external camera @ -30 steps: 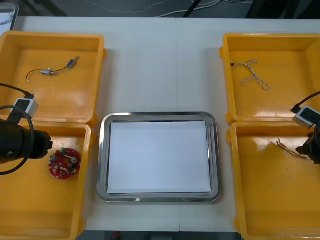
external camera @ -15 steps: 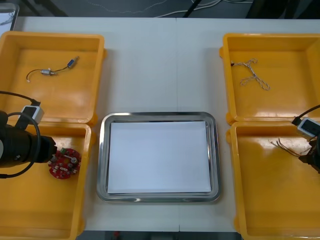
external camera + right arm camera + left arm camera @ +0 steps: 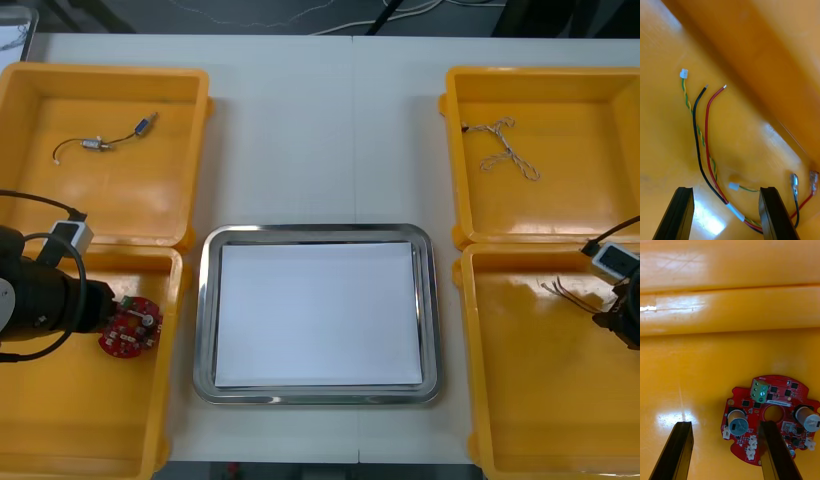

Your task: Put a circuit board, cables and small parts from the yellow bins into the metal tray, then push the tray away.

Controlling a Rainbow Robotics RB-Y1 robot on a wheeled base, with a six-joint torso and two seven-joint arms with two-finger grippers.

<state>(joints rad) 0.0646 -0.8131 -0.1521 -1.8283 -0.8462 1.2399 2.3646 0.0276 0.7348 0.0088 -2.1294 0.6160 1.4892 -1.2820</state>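
I count four yellow bins point(image 3: 120, 200), one metal tray point(image 3: 205, 320) in the middle, one red circuit board point(image 3: 130, 327) at tray's 9 o'clock, left pincer point(image 3: 725, 425) spread beside it, right pincer point(image 3: 726, 191) spread over cables point(image 3: 696, 123) at 3 o'clock

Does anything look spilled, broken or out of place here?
Nothing stands out. The circuit board lies flat in its bin by the open left claw, the cables lie in theirs by the open right claw.
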